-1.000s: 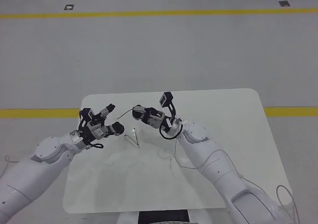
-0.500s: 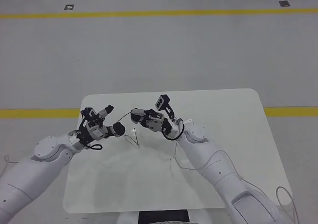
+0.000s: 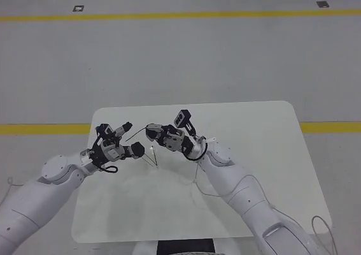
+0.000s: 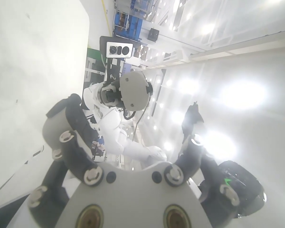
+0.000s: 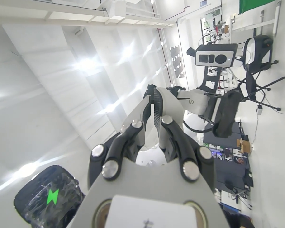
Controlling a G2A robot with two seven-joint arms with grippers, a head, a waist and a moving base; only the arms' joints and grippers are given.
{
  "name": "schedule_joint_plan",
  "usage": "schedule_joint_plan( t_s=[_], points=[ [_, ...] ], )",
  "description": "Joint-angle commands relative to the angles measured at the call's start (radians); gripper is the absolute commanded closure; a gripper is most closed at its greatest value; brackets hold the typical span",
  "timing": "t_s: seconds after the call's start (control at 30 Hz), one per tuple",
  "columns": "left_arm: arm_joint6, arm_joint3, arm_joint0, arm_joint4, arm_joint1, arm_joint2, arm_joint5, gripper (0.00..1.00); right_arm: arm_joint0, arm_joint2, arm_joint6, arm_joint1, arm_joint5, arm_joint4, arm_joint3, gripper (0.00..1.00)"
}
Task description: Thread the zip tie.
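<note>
A thin dark zip tie (image 3: 139,132) is held in the air above the white table (image 3: 263,159), between the two arms. My right gripper (image 3: 149,132) is shut on one end of it; in the right wrist view its fingers (image 5: 152,93) are pressed together and the tie itself is hidden. My left gripper (image 3: 130,137) stands open just left of it, and the tie's free end points into the gap between its fingers. In the left wrist view the left gripper (image 4: 133,107) is spread wide, with the right arm beyond it.
A thin, dark (image 3: 152,158), bent thing lies on the table below the grippers. The table's rounded edge runs along the far side, and a yellow floor stripe (image 3: 27,129) passes behind it. Bare tabletop lies to the right and toward the front.
My right gripper has moved left with the zip tie, toward the left gripper. The left gripper has shifted slightly right, so the gap between them has narrowed.
</note>
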Motion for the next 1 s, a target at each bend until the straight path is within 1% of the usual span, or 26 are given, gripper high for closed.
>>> schedule_joint_plan(
  t_s=[0.0,0.27,0.3,0.33,0.37,0.4,0.43,0.5,0.53,0.57,0.6,0.97],
  points=[
    [-0.006,0.002,0.002,-0.001,-0.003,-0.005,0.004,0.00,0.006,-0.007,0.005,-0.002,0.004,0.004,0.005,1.00],
    [-0.016,0.006,0.009,0.003,-0.013,-0.025,0.017,0.01,0.026,-0.036,0.006,-0.010,0.013,-0.010,0.036,1.00],
    [-0.017,0.007,0.010,0.005,-0.014,-0.026,0.019,0.07,0.029,-0.038,0.004,-0.010,0.013,-0.017,0.039,1.00],
    [-0.018,0.007,0.011,0.007,-0.015,-0.029,0.021,0.18,0.030,-0.041,0.005,-0.010,0.013,-0.023,0.041,1.00],
    [-0.018,0.008,0.012,0.008,-0.017,-0.031,0.022,0.33,0.032,-0.043,0.006,-0.009,0.013,-0.032,0.044,1.00],
    [-0.019,0.008,0.013,0.010,-0.018,-0.033,0.023,0.51,0.035,-0.045,0.003,-0.008,0.011,-0.046,0.047,1.00],
    [-0.020,0.009,0.014,0.013,-0.019,-0.034,0.023,0.56,0.036,-0.045,0.001,-0.007,0.009,-0.055,0.048,1.00],
    [-0.023,0.011,0.017,0.021,-0.021,-0.039,0.023,0.71,0.036,-0.045,0.000,-0.005,0.008,-0.073,0.049,1.00],
    [-0.024,0.012,0.019,0.024,-0.022,-0.040,0.024,0.80,0.037,-0.043,-0.002,-0.003,0.007,-0.083,0.049,1.00],
    [-0.024,0.013,0.021,0.027,-0.023,-0.043,0.024,0.93,0.036,-0.041,-0.001,-0.001,0.007,-0.093,0.047,1.00],
    [-0.024,0.013,0.022,0.030,-0.024,-0.045,0.025,1.00,0.036,-0.039,0.001,0.001,0.007,-0.102,0.045,1.00],
    [-0.018,0.010,0.037,0.066,-0.036,-0.066,0.036,1.00,0.021,-0.014,-0.005,0.027,0.010,-0.197,-0.006,1.00]
  ],
)
